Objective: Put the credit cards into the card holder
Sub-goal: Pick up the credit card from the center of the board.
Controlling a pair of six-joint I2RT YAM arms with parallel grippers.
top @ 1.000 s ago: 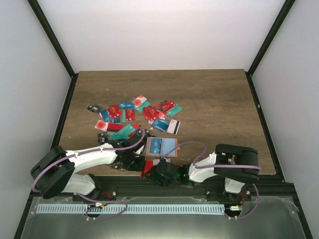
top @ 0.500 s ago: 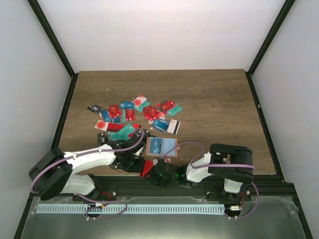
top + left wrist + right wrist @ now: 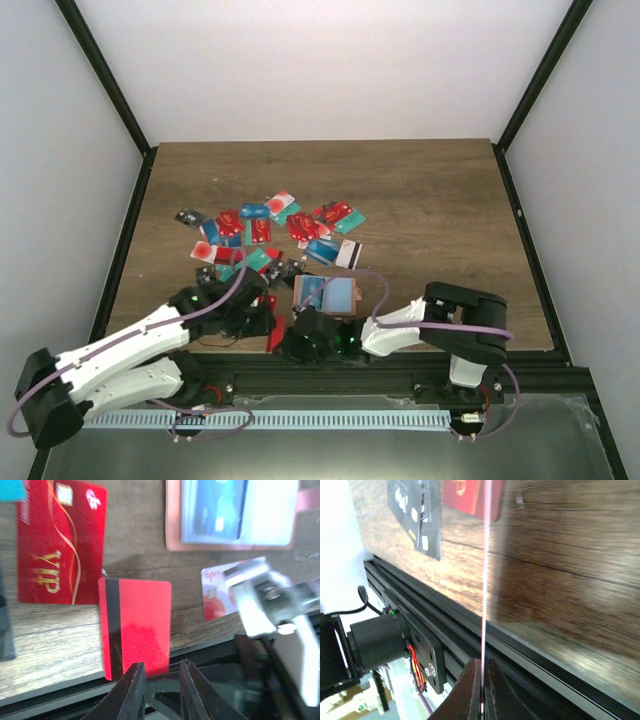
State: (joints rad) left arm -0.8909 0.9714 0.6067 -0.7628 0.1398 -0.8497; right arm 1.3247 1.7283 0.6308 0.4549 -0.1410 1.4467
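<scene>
Right claw: pinched shut on a red card with a black stripe. The card stands on its edge and shows only as a thin line in the claw's own view.
Left claw: the gap is narrow and there is nothing between the fingers.
Card holder: lies just ahead of the right claw, on the far side of it. Its long axis runs left to right, across the claw's approach.
Nearer arm: the right one, I judge; the left claw is more to the side of the holder.
Coming move: probably the held card must be turned and lined up with the holder's slot. I cannot tell on which side the slot opens.
Red card: held in the right claw, just in front of the left claw's tips, with a black stripe along one long side. Its near edge reaches the table's edge.
VIP card: beyond the red card, glossy red with gold letters.
Other cards: a loose heap well ahead of both claws.
Materials: the cards are thin, stiff, smooth plastic; the holder is tan and leather-like, with rounded corners and a clear window over a blue card; the table is matt wood grain.
</scene>
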